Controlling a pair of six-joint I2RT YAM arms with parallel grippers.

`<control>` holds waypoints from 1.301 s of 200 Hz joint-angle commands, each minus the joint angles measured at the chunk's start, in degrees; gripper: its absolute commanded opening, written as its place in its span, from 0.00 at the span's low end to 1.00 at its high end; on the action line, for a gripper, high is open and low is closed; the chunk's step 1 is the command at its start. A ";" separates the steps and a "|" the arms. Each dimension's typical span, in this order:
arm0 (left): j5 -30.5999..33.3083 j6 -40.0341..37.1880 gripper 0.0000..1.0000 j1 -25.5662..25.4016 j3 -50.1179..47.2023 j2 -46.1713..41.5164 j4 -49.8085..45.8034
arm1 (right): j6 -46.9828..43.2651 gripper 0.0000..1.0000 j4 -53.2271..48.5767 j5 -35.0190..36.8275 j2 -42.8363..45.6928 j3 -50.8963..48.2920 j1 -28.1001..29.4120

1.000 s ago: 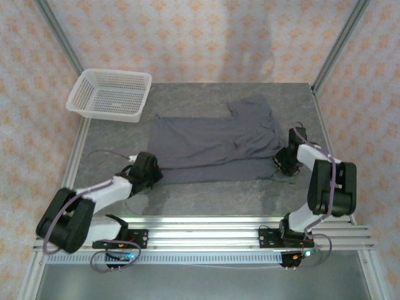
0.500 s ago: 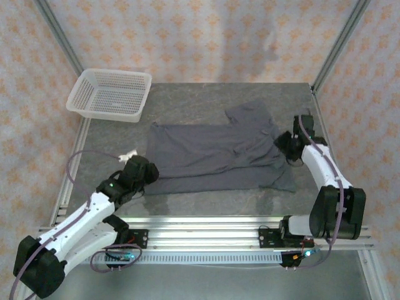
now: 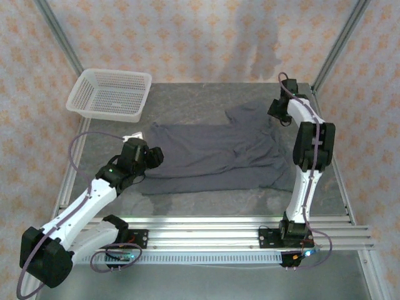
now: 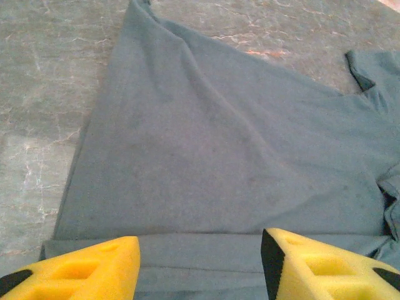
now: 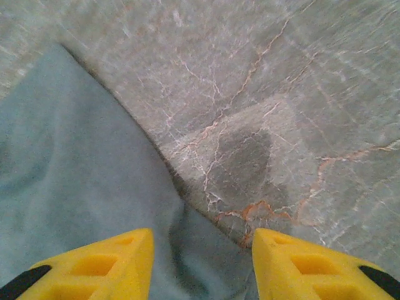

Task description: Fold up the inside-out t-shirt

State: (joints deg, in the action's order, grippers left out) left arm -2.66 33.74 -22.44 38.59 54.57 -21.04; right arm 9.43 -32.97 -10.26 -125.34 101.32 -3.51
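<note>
The inside-out t-shirt [image 3: 212, 156] lies spread mid-table [image 3: 206, 194], with a white basket [image 3: 106, 114] far left. My left gripper [image 4: 200, 250] is over its left hem and my right gripper [image 5: 203, 244] over its far-right edge, both sets of fingers parted and empty.

The right claw [image 5: 200, 265] hangs above the surface [image 5: 294, 75] with its two yellow fingers [image 5: 94, 265] spread apart and nothing clamped between them. Below them lies the inside-out t-shirt [image 5: 69, 181], soft bluish-grey cloth covering the left part of the view. Its edge runs on a slant from the upper left down to the gap between the fingers, where a fold makes a dark crease. To the right of that edge the surface is bare grey stone with pale and rusty veins. A darker shadow patch [image 5: 247, 165] sits on the stone just beside the cloth edge.
</note>
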 commanded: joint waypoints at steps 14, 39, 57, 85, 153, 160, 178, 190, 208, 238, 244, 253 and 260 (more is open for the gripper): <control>-0.60 -2.06 0.56 0.73 1.34 -1.30 0.02 | -2.89 0.44 -6.69 0.08 -3.29 3.14 0.43; -1.01 -1.66 0.56 0.76 1.11 -0.05 0.53 | -4.18 0.41 -8.05 0.10 -5.78 4.84 0.43; -2.03 -1.39 0.56 0.82 1.35 0.92 1.41 | -5.33 0.39 -8.84 0.18 -7.59 6.53 0.43; -2.97 -1.39 0.57 0.90 2.52 1.86 0.77 | -6.72 0.39 -9.81 -0.53 -9.45 8.73 0.65; -2.97 -0.07 0.58 0.99 1.49 2.78 1.57 | -7.50 0.34 -14.94 -5.97 -15.01 15.15 2.35; -2.84 -0.06 0.58 0.99 1.56 2.98 1.40 | -7.41 0.28 -15.70 -5.54 -15.66 16.05 2.45; -2.08 -0.16 0.58 0.99 1.99 3.40 0.29 | -6.33 0.09 -16.89 -4.16 -16.34 18.04 2.54; -1.61 -0.16 0.58 1.08 2.23 3.51 0.20 | -6.18 0.04 -17.45 -4.20 -16.15 19.22 2.54; -1.58 0.33 0.58 2.18 3.66 4.48 -0.20 | -6.17 0.00 -17.76 -4.29 -14.25 20.53 2.52; -0.47 0.95 0.57 6.21 11.13 10.66 -4.91 | -5.85 0.00 -15.74 -2.82 -7.34 17.94 2.54; 0.38 0.58 0.57 6.72 13.14 12.54 -5.87 | -5.79 0.00 -14.50 -2.22 -5.50 16.17 2.54; 2.42 0.24 0.56 6.99 15.74 15.33 -6.87 | -5.47 0.00 -12.18 -1.18 -2.69 12.88 2.54; 3.91 0.23 0.56 7.37 17.64 17.62 -7.46 | -5.43 0.00 -11.11 -0.74 -1.27 11.08 2.54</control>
State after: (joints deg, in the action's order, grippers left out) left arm -4.14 34.02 -16.32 49.91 66.81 -24.67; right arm 3.14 -47.24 -13.30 -136.11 116.95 -0.75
